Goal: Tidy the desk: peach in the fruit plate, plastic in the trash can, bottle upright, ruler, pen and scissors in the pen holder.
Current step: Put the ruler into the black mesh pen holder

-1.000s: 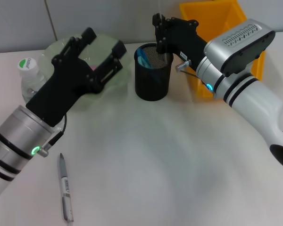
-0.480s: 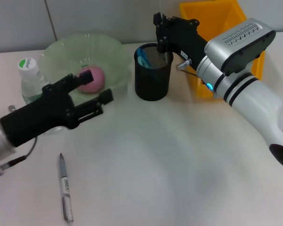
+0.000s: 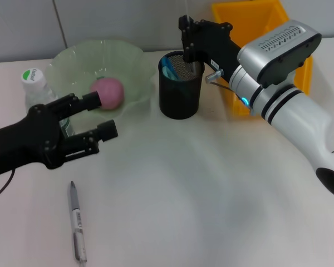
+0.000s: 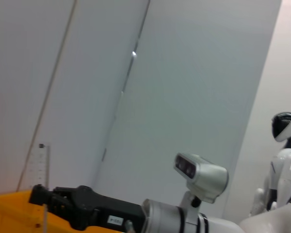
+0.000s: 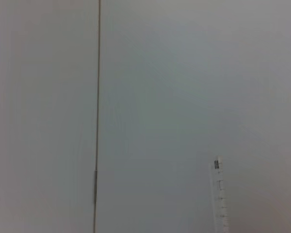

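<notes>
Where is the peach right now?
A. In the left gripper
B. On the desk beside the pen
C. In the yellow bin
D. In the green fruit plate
D. The pink peach lies inside the green fruit plate, and the open left gripper is off it, nearer the camera.

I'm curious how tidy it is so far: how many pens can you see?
1 in plain view: a pen lies on the desk, near the front, below the left gripper. The pen holder holds something blue; more may be hidden inside.
</notes>
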### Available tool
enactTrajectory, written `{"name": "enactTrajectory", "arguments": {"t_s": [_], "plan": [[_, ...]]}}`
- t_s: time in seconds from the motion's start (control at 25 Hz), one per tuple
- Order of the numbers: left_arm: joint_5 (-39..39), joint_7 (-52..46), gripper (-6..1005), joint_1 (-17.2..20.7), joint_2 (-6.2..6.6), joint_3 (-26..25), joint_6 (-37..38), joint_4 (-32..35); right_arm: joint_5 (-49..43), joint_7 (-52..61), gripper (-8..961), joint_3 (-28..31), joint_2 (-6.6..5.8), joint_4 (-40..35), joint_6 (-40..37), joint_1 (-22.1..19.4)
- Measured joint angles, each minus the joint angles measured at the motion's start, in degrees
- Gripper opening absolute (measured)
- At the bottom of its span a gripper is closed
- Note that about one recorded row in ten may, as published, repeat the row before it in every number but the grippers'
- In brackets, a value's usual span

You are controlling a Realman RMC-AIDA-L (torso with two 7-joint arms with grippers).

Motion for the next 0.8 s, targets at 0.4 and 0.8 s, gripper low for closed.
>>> {"name": "enactTrajectory", "arguments": {"t_s": [0.4,0.8], "plan": [[4.5,-1.3,807,0.1,-1.59,-2.4,2.4,2.0,-0.4,0.0,4,0.8,0.00,0.6,1.7,0.3],[4.5,-1.8,806,0.6,-1.56,-2.5,2.9,2.3,-0.2,0.0,4,1.4,0.00,0.6,1.8,-0.2]]}}
